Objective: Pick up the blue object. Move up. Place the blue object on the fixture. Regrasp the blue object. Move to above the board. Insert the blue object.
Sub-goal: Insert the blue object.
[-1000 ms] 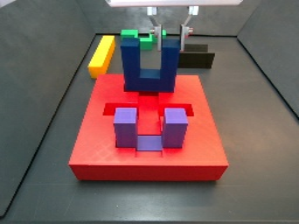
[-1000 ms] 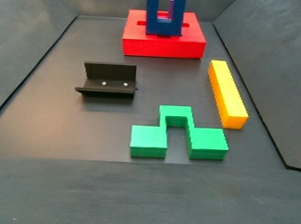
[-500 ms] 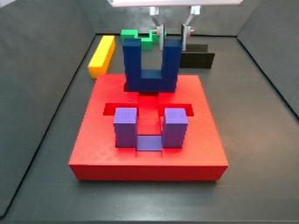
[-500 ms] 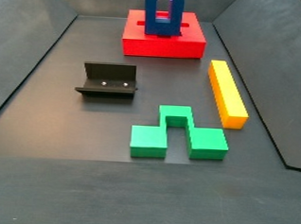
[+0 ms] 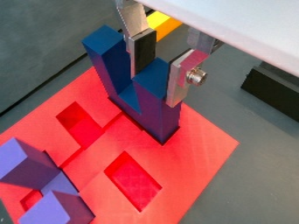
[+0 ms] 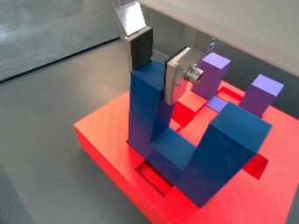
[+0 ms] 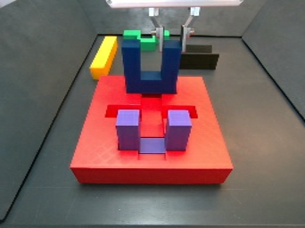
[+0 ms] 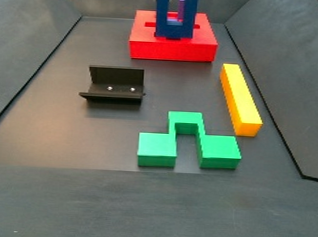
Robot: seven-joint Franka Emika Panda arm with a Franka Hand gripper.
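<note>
The dark blue U-shaped object stands upright, prongs up, at the far end of the red board; it also shows in the other side view. My gripper hangs over it with its fingers either side of the top of one prong, gripping it. Both wrist views show the gripper closed on that prong of the blue object. The black fixture stands empty on the floor away from the board.
A lighter purple U-shaped block stands in the board's near end. A long yellow bar and a green block lie on the dark floor beyond the board. Grey walls ring the floor.
Almost nothing: the blue object has shifted slightly with the gripper, which still holds its prong.
</note>
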